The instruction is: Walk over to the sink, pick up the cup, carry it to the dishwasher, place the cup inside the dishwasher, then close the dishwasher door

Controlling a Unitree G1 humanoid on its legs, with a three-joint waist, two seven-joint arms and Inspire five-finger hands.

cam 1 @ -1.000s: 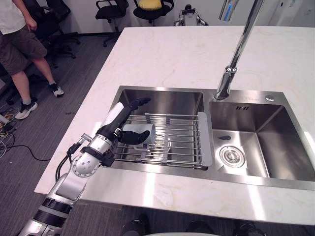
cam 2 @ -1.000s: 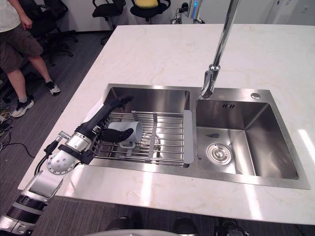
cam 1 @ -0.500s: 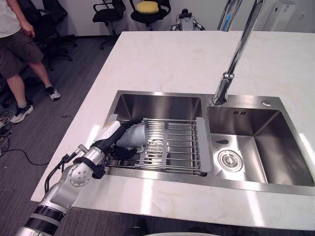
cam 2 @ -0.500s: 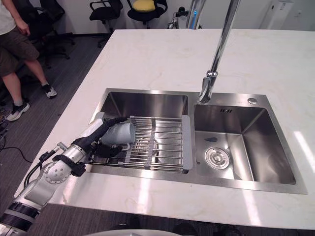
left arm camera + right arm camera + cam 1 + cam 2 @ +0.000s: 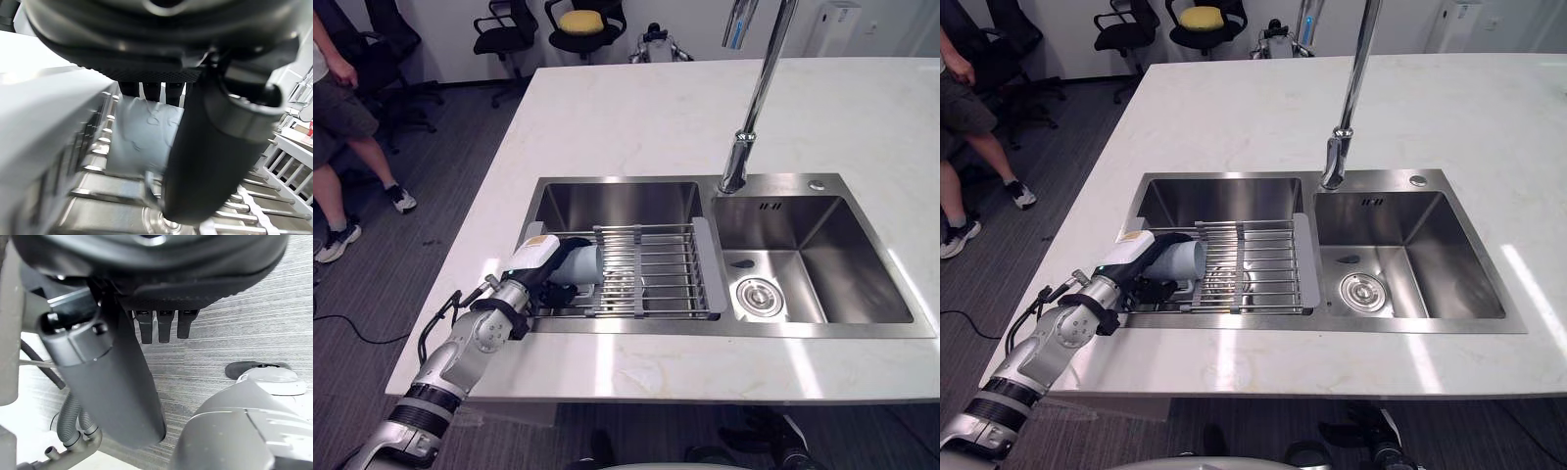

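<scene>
Left eye view: left hand [image 5: 534, 262] is wrapping the cup [image 5: 581, 264] at the left end of the rack [image 5: 656, 269] over the sink [image 5: 617, 201].
Left wrist view: fingers [image 5: 151, 90] and thumb are clasping the cup; squeezing firmly, then lifting straight up, looks best for clearing the bars.
Right wrist view: right hand [image 5: 122, 391] is hanging relaxed, empty.

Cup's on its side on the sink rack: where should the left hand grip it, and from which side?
Take the cup round its cylindrical body, coming from the robot's left. It lies on its side on the rack, wall exposed toward that side; the left hand sits there, curled round it.
</scene>
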